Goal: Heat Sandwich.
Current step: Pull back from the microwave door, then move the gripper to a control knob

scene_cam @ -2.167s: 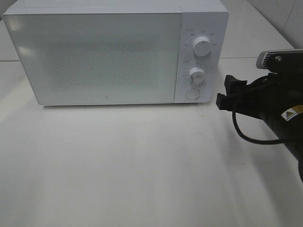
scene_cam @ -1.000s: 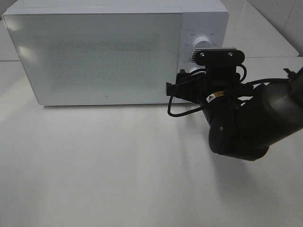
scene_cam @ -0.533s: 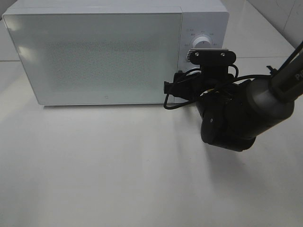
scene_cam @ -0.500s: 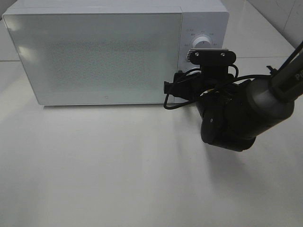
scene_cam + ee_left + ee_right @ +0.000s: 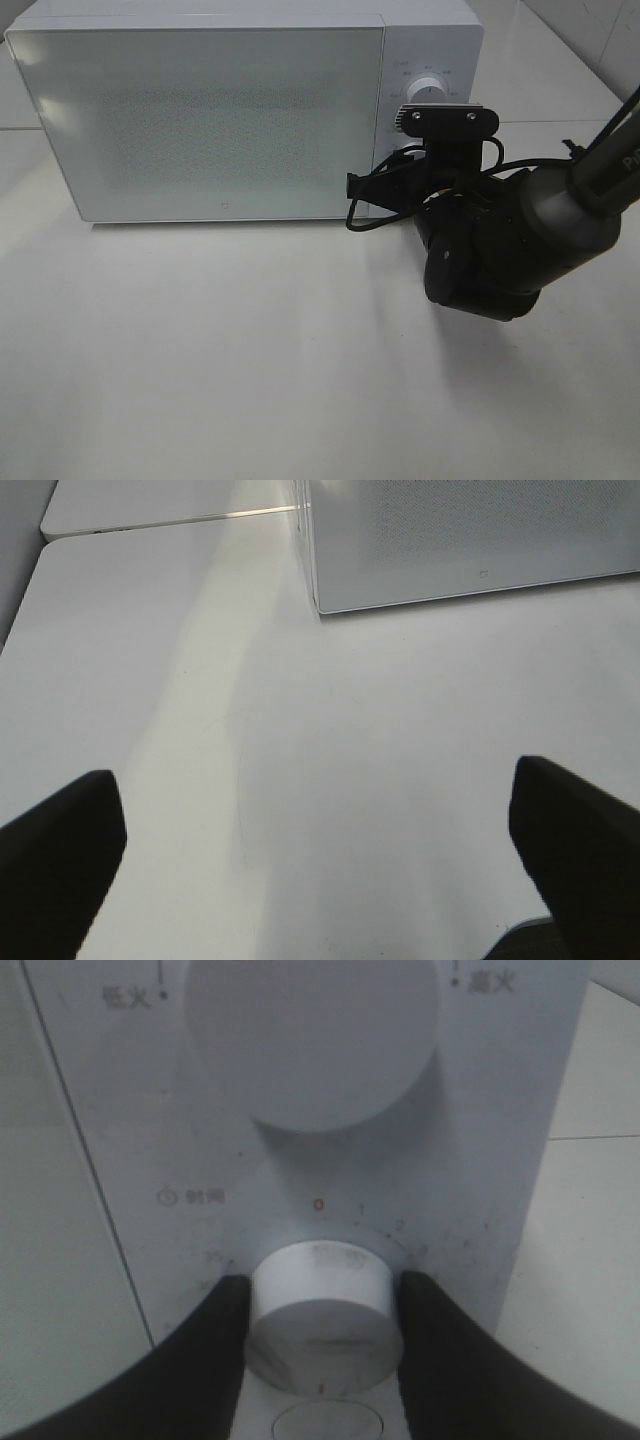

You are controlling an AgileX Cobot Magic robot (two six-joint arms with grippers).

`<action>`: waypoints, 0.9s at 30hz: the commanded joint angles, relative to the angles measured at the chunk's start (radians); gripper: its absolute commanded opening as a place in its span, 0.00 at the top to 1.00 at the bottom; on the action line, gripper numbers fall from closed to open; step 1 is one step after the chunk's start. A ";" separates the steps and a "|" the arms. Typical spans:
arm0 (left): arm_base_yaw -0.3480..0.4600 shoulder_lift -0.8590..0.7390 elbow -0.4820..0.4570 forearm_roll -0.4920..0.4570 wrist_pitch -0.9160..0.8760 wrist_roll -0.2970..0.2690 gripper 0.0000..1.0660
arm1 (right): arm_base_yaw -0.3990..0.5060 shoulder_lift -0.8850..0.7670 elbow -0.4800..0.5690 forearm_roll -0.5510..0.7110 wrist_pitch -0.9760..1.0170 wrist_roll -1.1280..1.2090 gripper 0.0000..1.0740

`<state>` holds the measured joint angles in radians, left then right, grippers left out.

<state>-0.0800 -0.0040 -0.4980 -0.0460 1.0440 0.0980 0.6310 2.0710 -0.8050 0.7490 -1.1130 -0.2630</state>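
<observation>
At the microwave panel, my right jaws are gripping the timer knob; my left jaws are hanging open over the bench. No sandwich is showing, likely behind the door. Next calls for twisting clockwise.

The microwave's control panel, seen close in the right wrist view, carries the characters 低火 on one side of the upper knob and 高火 on the other. Beside a small clock sign stands 时间. The scale around the lower knob shows a red 0, then 1 and 2; the further figures and the marks on the knob's face are too faint to read. From the high camera, the dial markings and the small logo on the door are illegible.
</observation>
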 commanded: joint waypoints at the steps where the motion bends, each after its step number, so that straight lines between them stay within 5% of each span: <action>1: 0.002 -0.027 0.003 -0.004 -0.016 0.000 0.05 | -0.003 -0.004 -0.010 -0.006 -0.008 -0.019 0.90; 13: 0.002 -0.027 0.003 -0.004 -0.016 0.000 0.05 | -0.003 -0.004 -0.010 -0.007 -0.008 0.012 0.87; 27: 0.002 -0.027 0.003 -0.004 -0.016 0.000 0.05 | -0.002 -0.004 -0.010 -0.040 -0.073 0.542 0.86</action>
<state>-0.0800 -0.0040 -0.4980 -0.0460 1.0440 0.0980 0.6330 2.0730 -0.8020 0.7390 -1.1300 0.1910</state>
